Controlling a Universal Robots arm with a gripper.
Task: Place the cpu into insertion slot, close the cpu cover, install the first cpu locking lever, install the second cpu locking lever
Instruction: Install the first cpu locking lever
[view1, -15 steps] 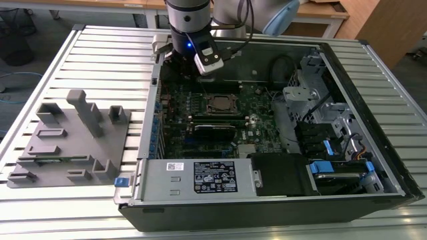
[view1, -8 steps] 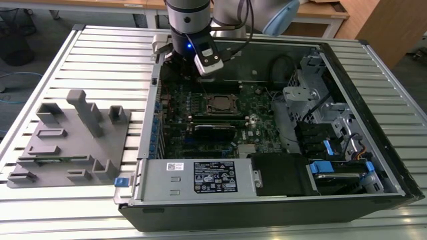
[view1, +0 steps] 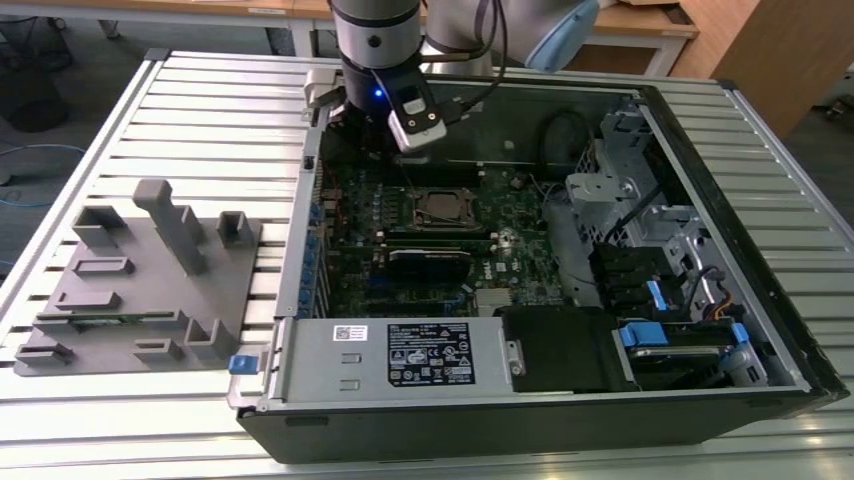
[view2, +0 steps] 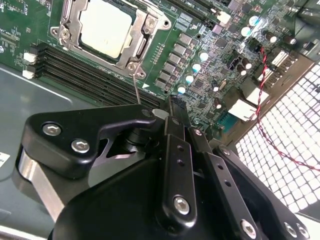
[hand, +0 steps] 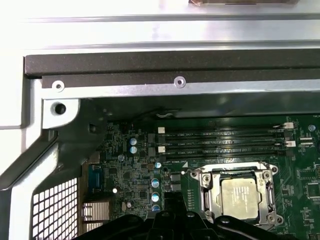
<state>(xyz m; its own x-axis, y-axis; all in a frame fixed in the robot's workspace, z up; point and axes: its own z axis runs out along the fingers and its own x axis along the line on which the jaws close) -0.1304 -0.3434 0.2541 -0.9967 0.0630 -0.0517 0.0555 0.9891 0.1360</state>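
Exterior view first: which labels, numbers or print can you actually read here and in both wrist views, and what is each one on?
Nothing reads clearly enough to quote.
Black label on the power supply: white print, too small to read.
White sticker beside it: barcode-like marks, too small to read.
Top of the cpu: faint marking, blurred.
Board print by the memory slots: too small to read.
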